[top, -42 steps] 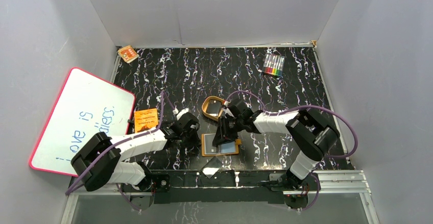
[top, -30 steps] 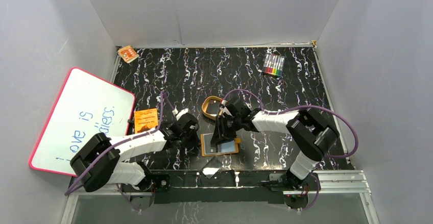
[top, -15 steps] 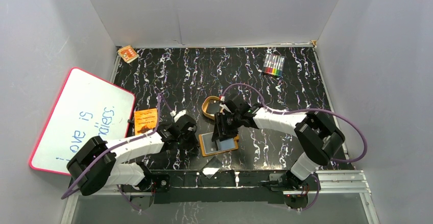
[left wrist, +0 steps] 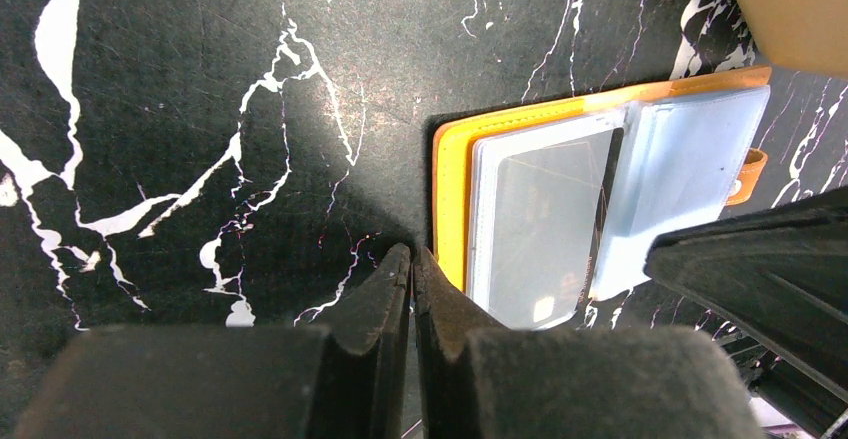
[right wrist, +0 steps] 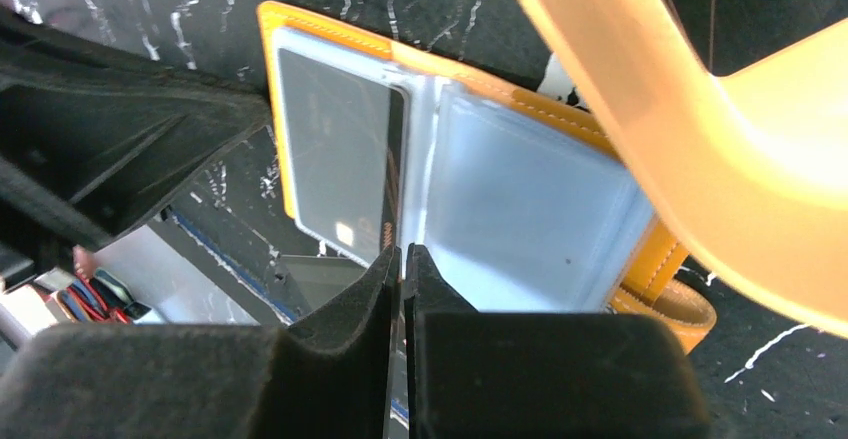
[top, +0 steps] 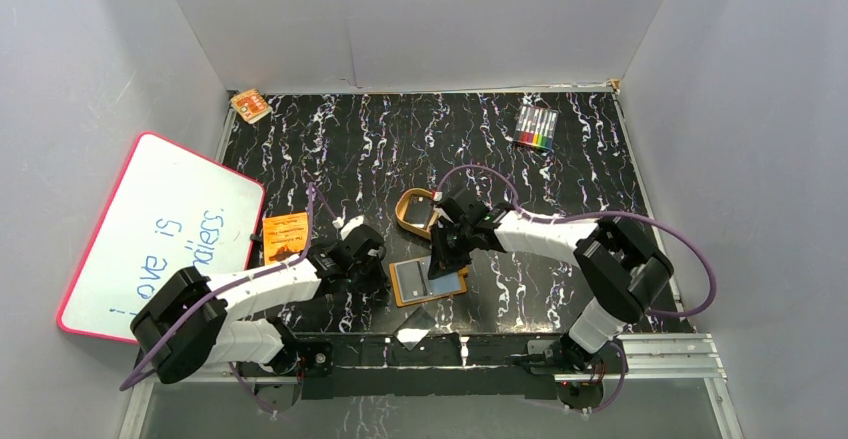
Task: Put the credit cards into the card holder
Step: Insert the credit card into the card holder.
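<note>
The open card holder (top: 404, 285) lies flat by the near edge of the marbled table (top: 600, 159), and a loose credit card (top: 413, 335) lies just nearer. The left gripper (left wrist: 412, 259), jaws shut, rests at the holder's left edge and should pin it there. The right gripper (right wrist: 402, 254) hangs over the clear sleeves (right wrist: 520, 209) with jaws nearly together. Whether it pinches anything is unclear, but it should part a pocket gently.

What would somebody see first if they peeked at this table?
Probably the orange card holder, lying open near the front of the black marbled table, with the left gripper and right gripper both pinched shut close by it. Next, the big pink-rimmed whiteboard leaning at the left, and the bright markers at the far right.
</note>
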Tool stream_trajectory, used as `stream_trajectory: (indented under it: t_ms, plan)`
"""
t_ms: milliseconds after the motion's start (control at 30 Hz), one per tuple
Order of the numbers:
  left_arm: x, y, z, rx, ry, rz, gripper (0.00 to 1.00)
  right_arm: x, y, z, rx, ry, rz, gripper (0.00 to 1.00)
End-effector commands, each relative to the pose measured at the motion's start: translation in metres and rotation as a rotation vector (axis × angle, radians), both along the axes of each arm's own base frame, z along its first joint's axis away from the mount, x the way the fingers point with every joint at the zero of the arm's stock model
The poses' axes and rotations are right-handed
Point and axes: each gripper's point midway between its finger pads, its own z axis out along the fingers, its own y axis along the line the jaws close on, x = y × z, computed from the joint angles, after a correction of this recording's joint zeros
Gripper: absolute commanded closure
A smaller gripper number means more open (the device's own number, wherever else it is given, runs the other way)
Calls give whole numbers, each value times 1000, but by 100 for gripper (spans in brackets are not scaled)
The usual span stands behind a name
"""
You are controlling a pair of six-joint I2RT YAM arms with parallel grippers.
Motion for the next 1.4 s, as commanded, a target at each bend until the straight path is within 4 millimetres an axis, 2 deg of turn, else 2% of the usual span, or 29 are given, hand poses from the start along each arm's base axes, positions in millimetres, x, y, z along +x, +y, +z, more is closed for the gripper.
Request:
stream_trajectory:
  t_ms: [0, 200, 633, 733, 800, 900, 967, 1033, 1200, 1367]
  plan:
    - [-12, 17, -17, 77, 48, -1, 96, 2, 1, -7, -29, -8, 20, 88]
    - [-12, 14, -19, 72, 53, -16, 96, -2, 4, -16, -40, 14, 49, 92]
    - [-11, 11, -18, 67, 52, -36, 97, -11, 27, -14, -16, 23, 104, 97]
    - [-10, 14, -16, 86, 49, -28, 98, -10, 22, -15, -46, 14, 99, 97]
    - [-9, 21, -12, 114, 39, -13, 98, -8, 14, -10, -70, -14, 80, 93]
    - [-6, 31, -1, 131, -1, 16, 96, -6, 6, 2, -76, -52, 56, 79]
    - [-5, 32, 12, 116, -29, 18, 91, -8, 1, 11, -69, -63, 37, 69]
    - [-6, 31, 22, 98, -39, 7, 83, -12, -4, 16, -63, -60, 24, 63]
    - [-23, 23, 32, 30, -3, -69, 57, -35, -11, 25, 34, -31, -11, 58]
    - [-53, 11, 33, -69, 72, -184, 39, -66, -3, 28, 157, -10, -48, 56]
